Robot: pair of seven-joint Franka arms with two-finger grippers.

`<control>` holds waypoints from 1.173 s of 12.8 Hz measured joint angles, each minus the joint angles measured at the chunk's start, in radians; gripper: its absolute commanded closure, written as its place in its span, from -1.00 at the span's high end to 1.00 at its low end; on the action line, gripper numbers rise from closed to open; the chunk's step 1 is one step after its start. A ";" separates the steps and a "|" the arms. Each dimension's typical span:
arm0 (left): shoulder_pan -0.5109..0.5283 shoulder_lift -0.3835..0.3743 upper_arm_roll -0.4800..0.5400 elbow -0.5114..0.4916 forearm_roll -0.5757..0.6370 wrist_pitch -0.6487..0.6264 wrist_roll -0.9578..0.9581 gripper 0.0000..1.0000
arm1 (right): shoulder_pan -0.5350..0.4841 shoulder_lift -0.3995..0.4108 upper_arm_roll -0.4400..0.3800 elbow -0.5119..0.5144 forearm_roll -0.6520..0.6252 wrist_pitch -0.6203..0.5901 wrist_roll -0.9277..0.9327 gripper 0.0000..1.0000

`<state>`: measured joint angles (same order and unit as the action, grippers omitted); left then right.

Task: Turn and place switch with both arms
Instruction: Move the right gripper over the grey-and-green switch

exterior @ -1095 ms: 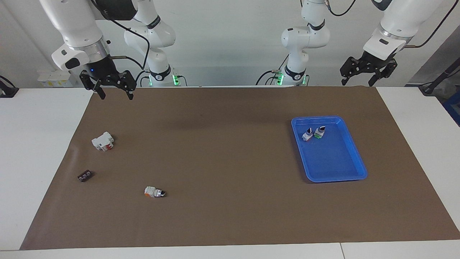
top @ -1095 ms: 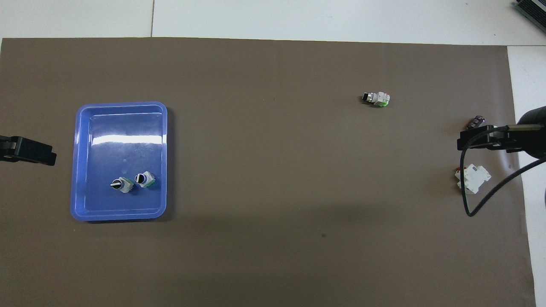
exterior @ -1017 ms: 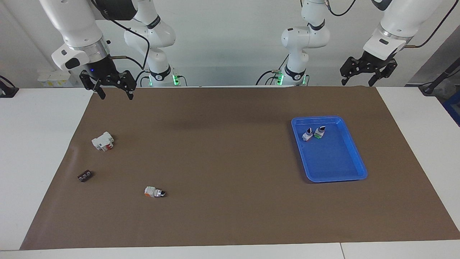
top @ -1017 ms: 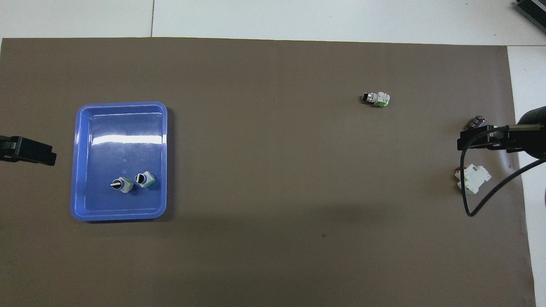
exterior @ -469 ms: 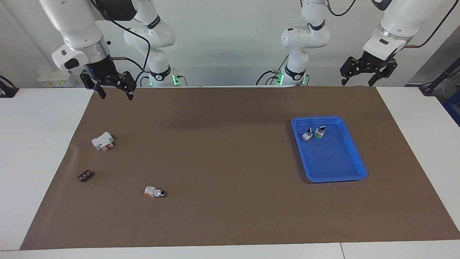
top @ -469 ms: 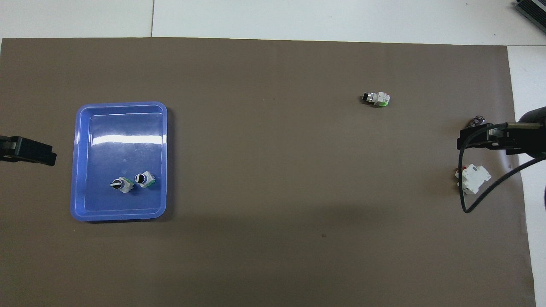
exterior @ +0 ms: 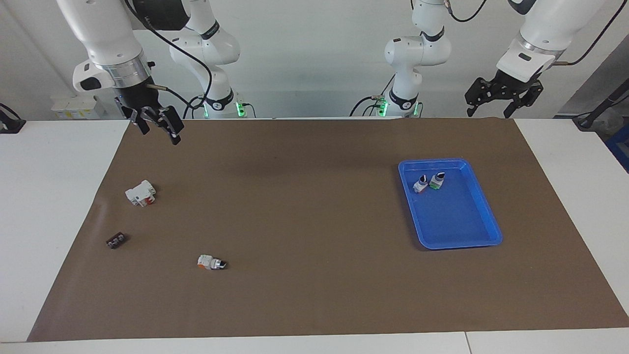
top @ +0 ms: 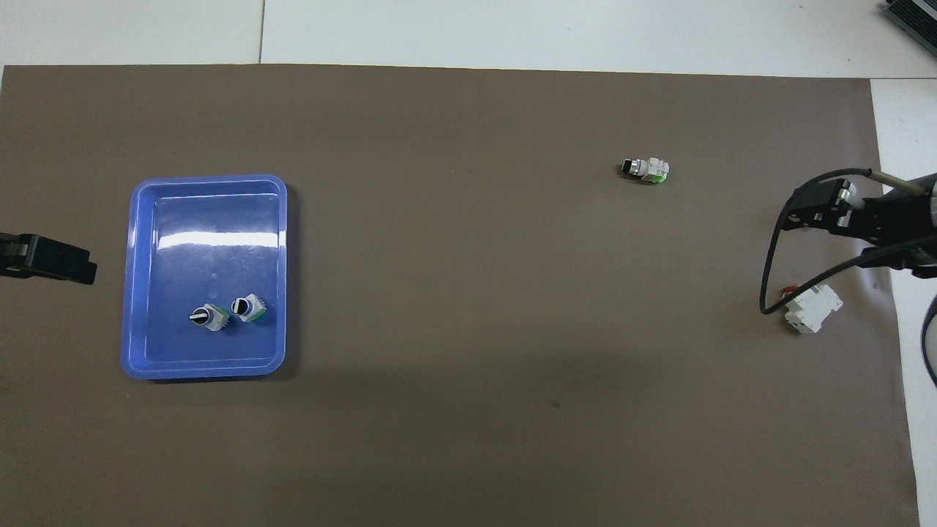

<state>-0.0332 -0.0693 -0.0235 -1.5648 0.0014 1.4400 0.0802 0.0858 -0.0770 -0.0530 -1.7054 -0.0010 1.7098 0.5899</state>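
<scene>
The switch (exterior: pixel 212 262) lies on its side on the brown mat, orange base toward the right arm's end, black knob toward the middle. It also shows in the overhead view (top: pixel 645 169). My right gripper (exterior: pixel 158 130) hangs open and empty in the air over the mat's edge at the right arm's end, well apart from the switch; in the overhead view (top: pixel 799 211) it is at the frame's edge. My left gripper (exterior: pixel 489 111) (top: pixel 73 267) waits open and empty, raised over the left arm's end of the table, beside the blue tray.
A blue tray (exterior: pixel 484 237) holds two similar switches, one red-based (exterior: pixel 420 184) and one green-based (exterior: pixel 436 180). A white block with a red lever (exterior: pixel 140 192) and a small dark part (exterior: pixel 115 240) lie on the mat at the right arm's end.
My right gripper has turned about its wrist and shifted slightly out over the mat, dragging its cable along. The left arm and all objects have not moved.
</scene>
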 measured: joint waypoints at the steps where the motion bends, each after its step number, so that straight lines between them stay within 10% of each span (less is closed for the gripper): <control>1: 0.000 0.000 0.000 0.000 0.000 0.000 0.000 1.00 | 0.000 0.007 0.001 -0.007 -0.002 0.017 0.078 1.00; 11: 0.000 0.000 0.000 0.000 0.000 0.000 0.000 1.00 | -0.003 0.466 0.001 0.093 0.178 0.364 0.600 1.00; 15: 0.000 0.000 0.000 0.000 0.000 0.000 0.000 1.00 | -0.026 0.640 0.000 0.220 0.187 0.252 0.724 1.00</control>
<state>-0.0332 -0.0693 -0.0235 -1.5649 0.0014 1.4400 0.0802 0.0599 0.5626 -0.0526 -1.4856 0.1864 1.9613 1.3135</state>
